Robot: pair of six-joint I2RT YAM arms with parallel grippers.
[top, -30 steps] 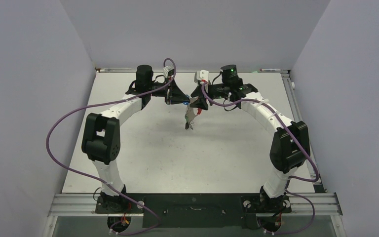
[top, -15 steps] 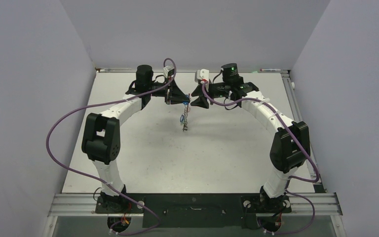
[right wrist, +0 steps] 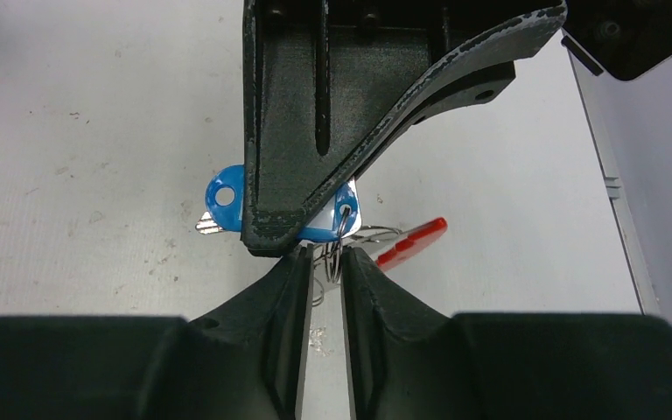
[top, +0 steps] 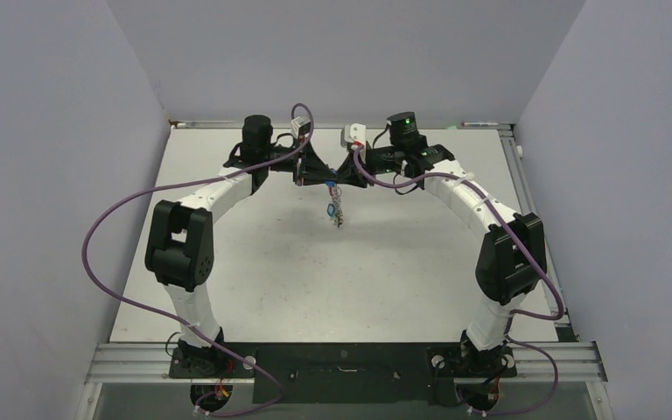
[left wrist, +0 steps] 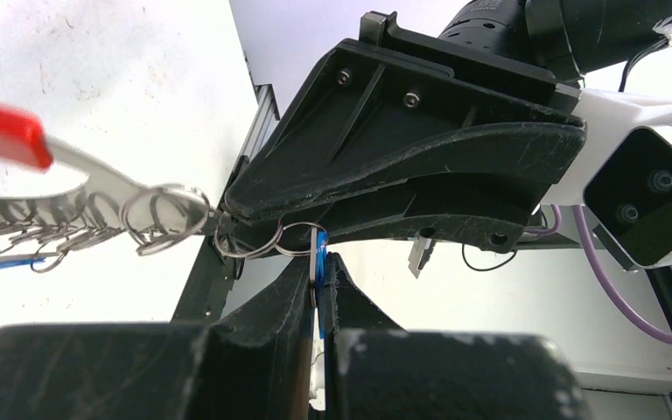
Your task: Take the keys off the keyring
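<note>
The 2 arms meet over the far middle of the desk (top: 315, 280), hands tip to tip above its surface.

The left hand (left wrist: 318, 269) is closed on a blue-tagged key (right wrist: 223, 197), the flat tag clamped edge-on between its 2 fingers. In the right wrist view the tag juts out on either side of the left fingers, a hole at one end and a bit of metal blade showing beside it.

The right hand (right wrist: 322, 258) has its fingers drawn nearly together, leaving only a thin gap. A small wire ring (right wrist: 334, 254) sits in that gap at the tips and is threaded through the blue tag. I cannot tell whether the fingers actually pinch it.

The keyring (left wrist: 96, 175) hangs off to the side of both hands, held by neither. Its red part points away and its silvery part runs back toward the fingertips, where it links into more small wire rings just beside the right hand's tip. Below the meeting point the rest of the keys (top: 333, 210) dangle in a short cluster above the desk; from the top view it is unclear whether the lowest one touches it
</note>
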